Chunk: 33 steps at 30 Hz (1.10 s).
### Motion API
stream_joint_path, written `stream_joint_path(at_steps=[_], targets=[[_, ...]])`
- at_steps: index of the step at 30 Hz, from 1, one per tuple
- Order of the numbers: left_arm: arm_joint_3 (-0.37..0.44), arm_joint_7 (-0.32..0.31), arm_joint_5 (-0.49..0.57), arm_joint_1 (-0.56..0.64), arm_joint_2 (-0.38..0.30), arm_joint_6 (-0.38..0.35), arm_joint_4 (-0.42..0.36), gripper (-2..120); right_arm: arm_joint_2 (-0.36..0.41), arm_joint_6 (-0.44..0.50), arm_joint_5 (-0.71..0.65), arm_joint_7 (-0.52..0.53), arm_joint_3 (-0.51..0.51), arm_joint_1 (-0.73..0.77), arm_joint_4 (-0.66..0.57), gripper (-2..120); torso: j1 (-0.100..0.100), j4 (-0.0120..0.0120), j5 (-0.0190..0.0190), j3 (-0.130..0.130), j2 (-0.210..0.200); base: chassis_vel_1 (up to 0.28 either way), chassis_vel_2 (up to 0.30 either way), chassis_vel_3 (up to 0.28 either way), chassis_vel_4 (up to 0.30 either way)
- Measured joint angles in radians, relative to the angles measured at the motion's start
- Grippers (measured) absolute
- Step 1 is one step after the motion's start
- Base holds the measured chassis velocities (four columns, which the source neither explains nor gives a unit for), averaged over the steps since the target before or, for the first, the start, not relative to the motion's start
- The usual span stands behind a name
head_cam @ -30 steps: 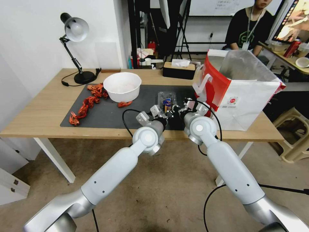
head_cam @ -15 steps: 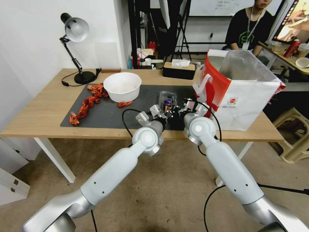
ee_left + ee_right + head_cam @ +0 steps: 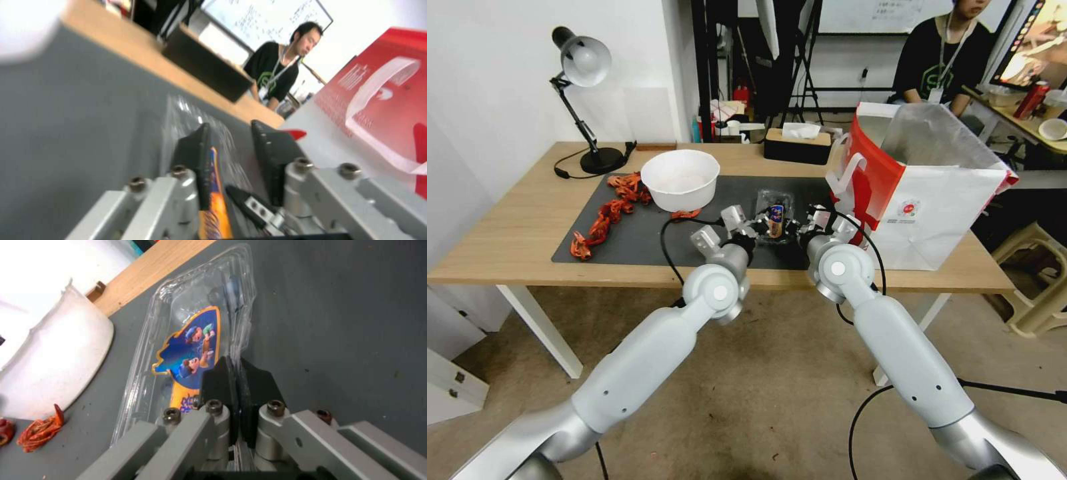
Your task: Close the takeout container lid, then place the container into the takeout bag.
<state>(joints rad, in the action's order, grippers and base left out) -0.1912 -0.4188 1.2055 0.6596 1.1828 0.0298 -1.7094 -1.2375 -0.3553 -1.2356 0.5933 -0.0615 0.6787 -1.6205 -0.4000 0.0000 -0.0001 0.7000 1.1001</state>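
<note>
Head view: the takeout container (image 3: 774,207) lies on the dark mat (image 3: 627,233) between the white bowl (image 3: 680,179) and the takeout bag (image 3: 924,193), which stands open at the table's right end. Red crayfish shells (image 3: 607,213) trail left of the bowl; a tissue box (image 3: 797,145) sits behind. Both wrists crowd the container's near edge. The right gripper (image 3: 238,380) pinches the clear lid (image 3: 195,340) beside its blue-yellow sticker. The left gripper (image 3: 236,156) has its fingers parted, clear of the sticker; the berries are hard to make out.
</note>
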Motion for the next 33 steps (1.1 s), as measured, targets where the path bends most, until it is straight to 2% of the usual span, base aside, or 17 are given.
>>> stream_joint_path(at_steps=[1,4,5,8,9,12,17,19,25,30,33], targets=[[0.000,0.000,0.000,0.000,0.000,0.000,0.000,28,0.000,0.000,0.000,0.000,0.000,0.000,0.000,0,0.000,0.0000,0.0000,0.000,0.000,0.000,0.000,0.000,0.000],[0.044,0.021,-0.164,0.052,-0.042,-0.008,-0.040,45,0.001,0.000,0.002,-0.001,-0.005,0.005,-0.003,0,0.000,0.0000,-0.0001,0.000,0.000,0.000,0.000,0.000,0.000],[0.044,0.021,-0.164,0.052,-0.042,-0.008,-0.040,45,0.001,0.000,0.002,-0.001,-0.005,0.005,-0.003,0,0.000,0.0000,-0.0001,0.000,0.000,0.000,0.000,0.000,0.000],[0.096,0.036,-0.300,0.130,-0.084,-0.018,-0.086,61,0.003,0.000,0.009,-0.004,-0.009,0.009,-0.003,0,0.000,0.0002,-0.0002,0.000,0.000,0.000,0.000,0.000,0.000],[0.096,0.036,-0.300,0.130,-0.084,-0.018,-0.086,61,0.003,0.000,0.009,-0.004,-0.009,0.009,-0.003,0,0.000,0.0002,-0.0002,0.000,0.000,0.000,0.000,0.000,0.000],[0.153,0.061,-0.402,0.205,-0.107,-0.011,-0.124,76,0.006,0.001,0.015,-0.006,-0.011,0.014,-0.007,0,0.000,0.0000,-0.0001,0.000,0.000,0.000,0.000,0.000,0.000],[0.209,0.082,-0.495,0.267,-0.121,-0.001,-0.159,87,0.009,0.001,0.018,-0.006,-0.014,0.017,-0.012,0,0.000,-0.0001,0.0000,0.000,0.000,0.000,0.000,0.000,0.000],[0.258,0.093,-0.546,0.315,-0.134,0.000,-0.193,97,0.010,0.001,0.020,-0.006,-0.018,0.019,-0.015,0,0.000,-0.0001,0.0001,0.000,0.000,0.000,0.000,0.000,0.000],[0.340,0.103,-0.631,0.428,-0.155,0.015,-0.246,100,0.009,0.001,0.028,-0.008,-0.022,0.027,-0.022,0,0.000,-0.0002,0.0000,0.000,0.000,0.000,0.000,0.000,0.000],[0.386,0.105,-0.681,0.508,-0.152,0.026,-0.268,100,0.004,0.001,0.036,-0.010,-0.025,0.029,-0.022,0,0.000,-0.0002,0.0000,0.000,0.000,0.000,0.000,0.000,0.000],[0.443,0.109,-0.724,0.590,-0.147,0.040,-0.291,100,0.002,0.001,0.039,-0.013,-0.030,0.032,-0.025,0,0.000,0.0001,0.0001,0.000,0.000,0.000,0.000,0.000,0.000]])
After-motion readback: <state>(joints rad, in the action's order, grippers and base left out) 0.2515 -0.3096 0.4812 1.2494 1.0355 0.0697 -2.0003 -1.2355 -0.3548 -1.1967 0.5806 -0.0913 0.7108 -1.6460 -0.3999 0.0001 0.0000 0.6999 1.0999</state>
